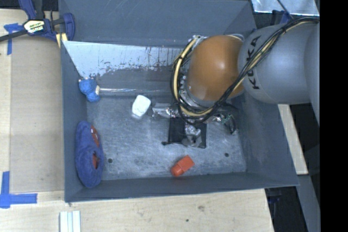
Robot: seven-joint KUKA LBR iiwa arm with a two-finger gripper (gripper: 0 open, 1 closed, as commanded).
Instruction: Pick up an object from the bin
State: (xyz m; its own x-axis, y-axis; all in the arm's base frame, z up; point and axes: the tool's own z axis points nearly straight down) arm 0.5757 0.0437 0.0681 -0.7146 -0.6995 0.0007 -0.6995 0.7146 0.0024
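My gripper (189, 133) is low over the middle of the bin floor, its dark body showing under the arm's wrist. A small white block (141, 106) lies just to its left, with a short silvery piece (161, 112) between the two. An orange-red chunk (182, 165) rests on the floor a little in front of the gripper, apart from it. Whether anything is held is hidden by the gripper's body.
A blue cloth bundle with orange spots (88, 154) lies along the left wall. At the back left a blue knob (89, 89) sits on the end of a clear tube (133, 88) lying along the rear wall. The arm covers the bin's right rear.
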